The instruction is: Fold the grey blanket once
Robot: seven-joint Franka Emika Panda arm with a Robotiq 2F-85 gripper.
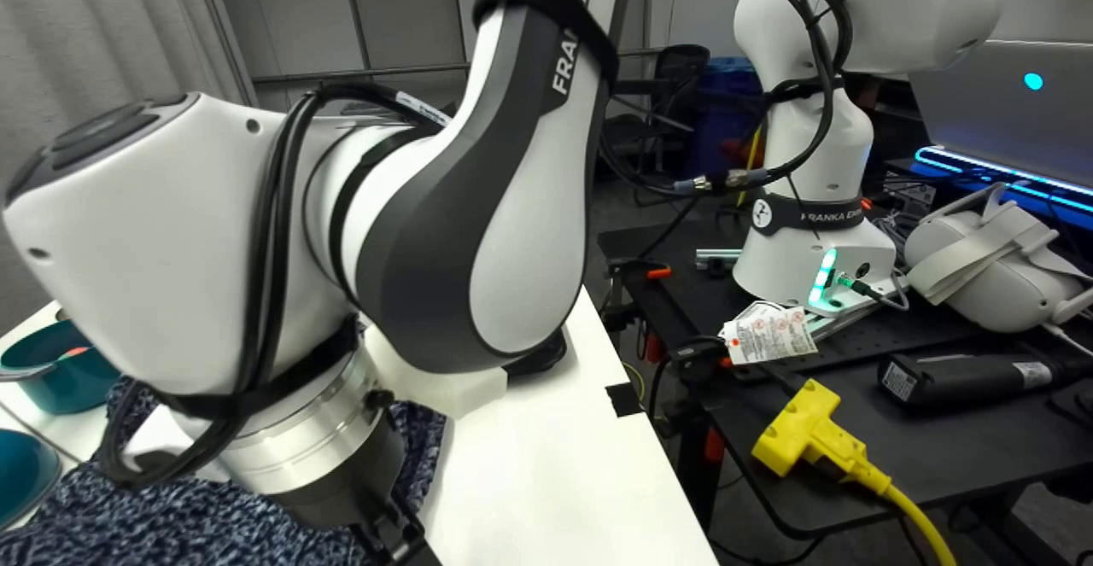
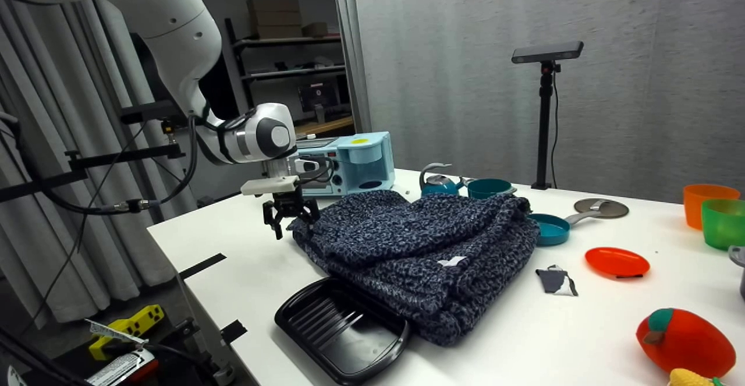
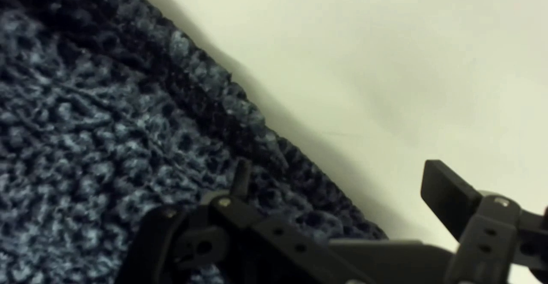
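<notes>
The grey blanket [image 2: 407, 229], dark grey-blue and speckled with white, lies in a thick, layered heap on the white table [image 2: 244, 293]. It also shows in an exterior view [image 1: 188, 519], partly behind the arm, and fills the left of the wrist view [image 3: 98, 138]. My gripper [image 2: 295, 227] is at the blanket's edge on the robot's side. In the wrist view my gripper [image 3: 342, 179] is open, with its fingers wide apart. One finger is over the blanket's edge and the other is over the bare table. Nothing is held between them. Whether the finger touches the cloth I cannot tell.
A black tray [image 2: 372, 345] lies against the blanket's near edge. A light-blue toaster oven [image 2: 366, 162] stands behind the gripper. A teal kettle [image 2: 439, 185], a teal pot [image 2: 489, 187] and a teal pan [image 2: 550, 230] are behind the blanket. A red plate [image 2: 617, 261] lies farther off.
</notes>
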